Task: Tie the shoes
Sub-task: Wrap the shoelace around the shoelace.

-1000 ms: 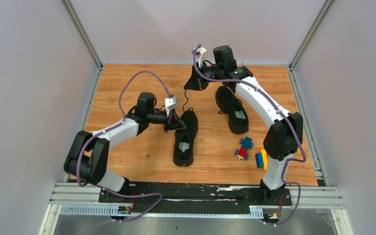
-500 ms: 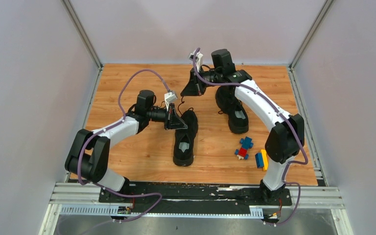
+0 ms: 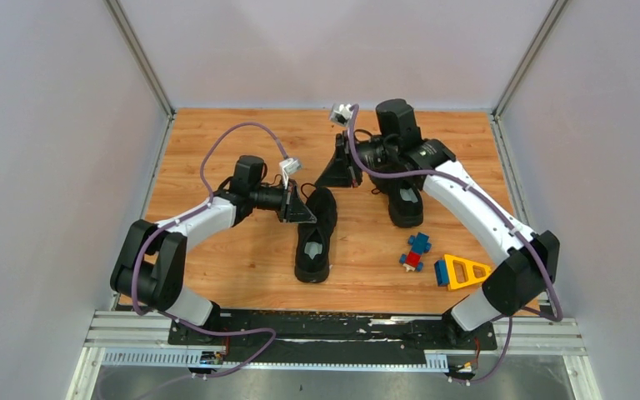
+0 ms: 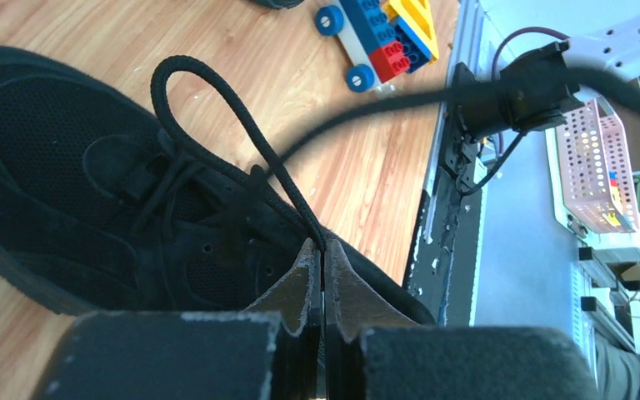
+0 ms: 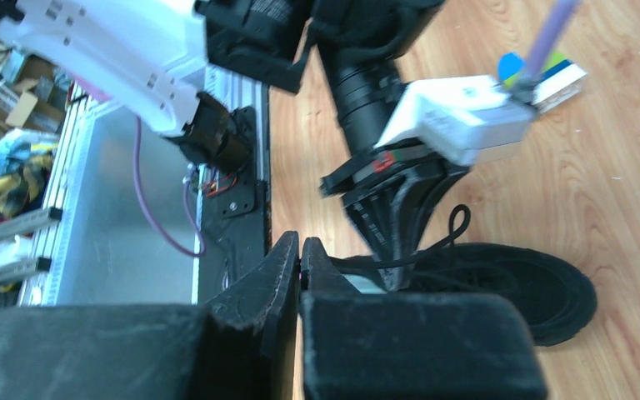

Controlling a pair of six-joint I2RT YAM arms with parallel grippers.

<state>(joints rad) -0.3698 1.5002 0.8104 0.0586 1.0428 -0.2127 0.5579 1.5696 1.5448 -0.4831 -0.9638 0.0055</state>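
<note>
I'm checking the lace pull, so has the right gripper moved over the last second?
Yes. Seen from above, the right gripper has shifted away from the back wall, toward the nearer shoe, which has not moved.

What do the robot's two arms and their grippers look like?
Both the left arm and right arm have white link shells with black joints. A purple cable runs along each to a small white camera block at the wrist. The left gripper and right gripper have black, tapering wedge-shaped fingers.

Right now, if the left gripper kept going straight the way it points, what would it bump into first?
The table top beyond the near black shoe, by the toy bricks: the left gripper, shut on a lace loop, points over the shoe.
</note>
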